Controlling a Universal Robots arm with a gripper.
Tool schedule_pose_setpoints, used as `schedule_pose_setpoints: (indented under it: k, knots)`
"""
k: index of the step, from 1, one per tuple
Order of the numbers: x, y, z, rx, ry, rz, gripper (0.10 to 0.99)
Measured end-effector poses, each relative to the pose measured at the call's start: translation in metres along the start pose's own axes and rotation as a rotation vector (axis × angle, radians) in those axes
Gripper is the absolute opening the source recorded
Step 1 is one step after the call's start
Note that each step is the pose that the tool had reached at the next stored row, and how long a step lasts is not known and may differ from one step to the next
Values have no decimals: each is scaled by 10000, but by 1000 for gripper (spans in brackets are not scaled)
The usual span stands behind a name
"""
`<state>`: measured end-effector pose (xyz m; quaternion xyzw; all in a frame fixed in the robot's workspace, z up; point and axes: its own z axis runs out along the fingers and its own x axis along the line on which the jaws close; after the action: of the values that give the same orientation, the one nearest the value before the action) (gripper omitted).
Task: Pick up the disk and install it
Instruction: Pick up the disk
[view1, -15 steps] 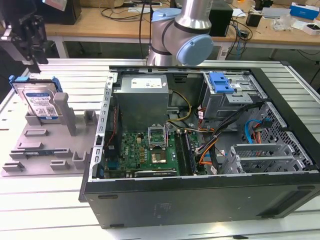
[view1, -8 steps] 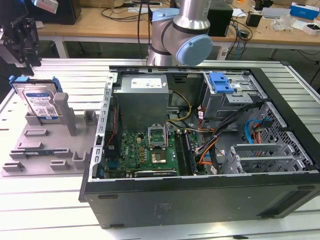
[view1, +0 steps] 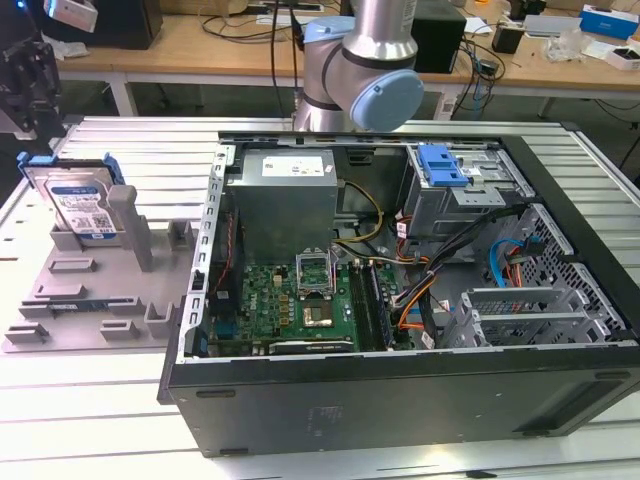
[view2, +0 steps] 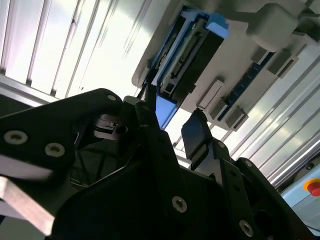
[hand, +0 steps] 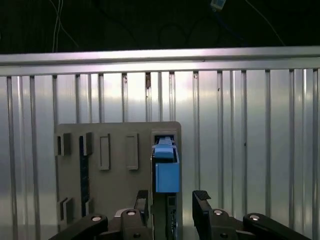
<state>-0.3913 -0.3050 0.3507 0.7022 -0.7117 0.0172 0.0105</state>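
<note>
"Where's the disk (view1: 82, 208)?"

"Upright in the grey holder (view1: 95, 300), at the exterior view's left. The end effector (hand: 171, 201) is released, fingers (hand: 201, 200) still above its edge."

"Handling?"

"Probably stiff, weighty and shock-sensitive. Clamp the flat faces squarely."

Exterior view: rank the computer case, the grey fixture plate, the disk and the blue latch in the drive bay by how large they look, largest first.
1. computer case
2. grey fixture plate
3. disk
4. blue latch
The differences are plain enough that nearness to the camera does not change the order.
</note>
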Motion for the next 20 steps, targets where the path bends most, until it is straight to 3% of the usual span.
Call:
schedule_pose_setpoints:
  k: [4,20]
  knots:
    - [2,58,69,-20,-2,-245,482]
    - [51,59,202,-60,-3,-345,482]
